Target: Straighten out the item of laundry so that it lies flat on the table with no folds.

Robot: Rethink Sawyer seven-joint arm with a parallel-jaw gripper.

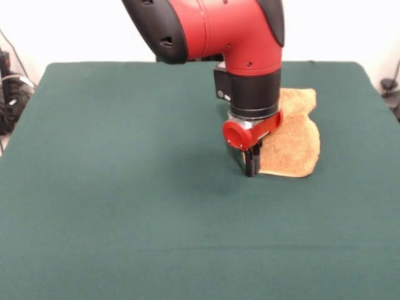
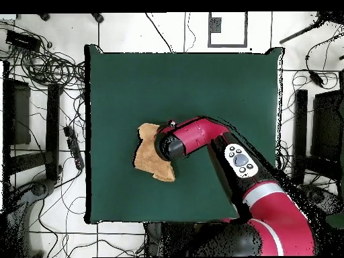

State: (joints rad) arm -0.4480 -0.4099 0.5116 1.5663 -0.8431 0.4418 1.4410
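The item of laundry [image 1: 292, 136] is a golden-orange towel lying crumpled and doubled over, with an uneven outline, right of the middle of the dark green table [image 1: 125, 194]. My gripper [image 1: 251, 164] points straight down at the towel's near left corner. Its black fingers are pressed together at the cloth's edge, with the tips down at the table top. In the overhead view the towel [image 2: 146, 158] lies toward the left side of the table [image 2: 201, 87]. There the arm's wrist covers the towel's right part and hides the gripper.
The red and black arm [image 2: 228, 158] reaches in over the table from the bottom right of the overhead view. Cables and black stands [image 2: 47, 127] lie on the floor around the table's edges.
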